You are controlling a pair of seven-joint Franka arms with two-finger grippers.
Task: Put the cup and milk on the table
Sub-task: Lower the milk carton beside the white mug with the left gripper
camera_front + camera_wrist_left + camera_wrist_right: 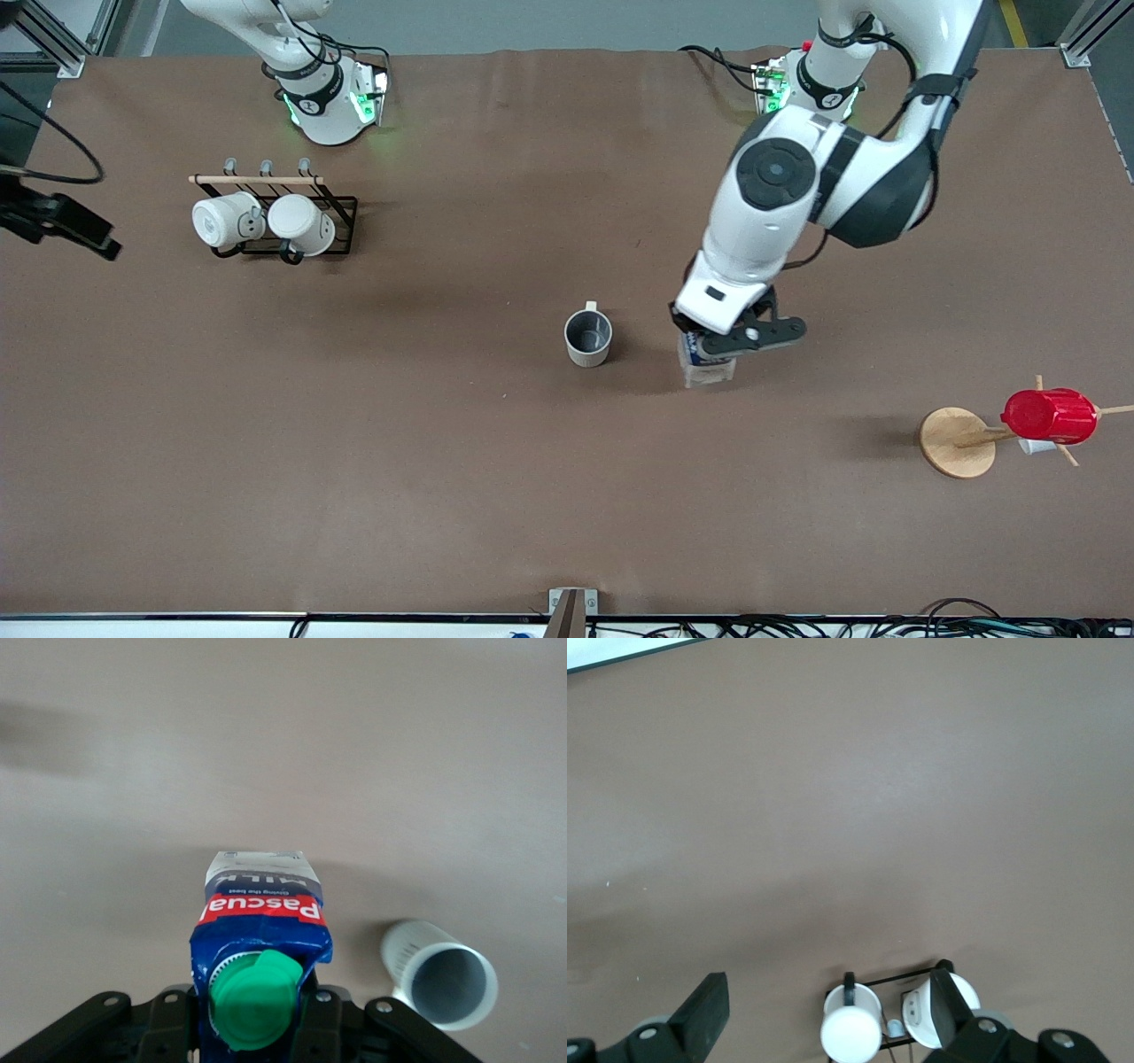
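The milk point(709, 369), a dark blue and white carton with a green cap, is held upright at the middle of the brown table point(443, 487). My left gripper point(722, 346) is shut on its top. In the left wrist view the carton point(261, 912) sits between the jaws of the left gripper point(257, 1014). I cannot tell whether its base touches the table. The grey-beige cup point(588, 338) stands upright on the table beside the milk, toward the right arm's end, and also shows in the left wrist view point(440, 974). My right gripper point(828, 1005) is open and empty, high over the mug rack.
A black wire rack point(341, 208) with two white mugs stands near the right arm's base; it shows in the right wrist view point(895, 979). A red cup point(1050, 415) hangs on a wooden stand point(955, 441) toward the left arm's end.
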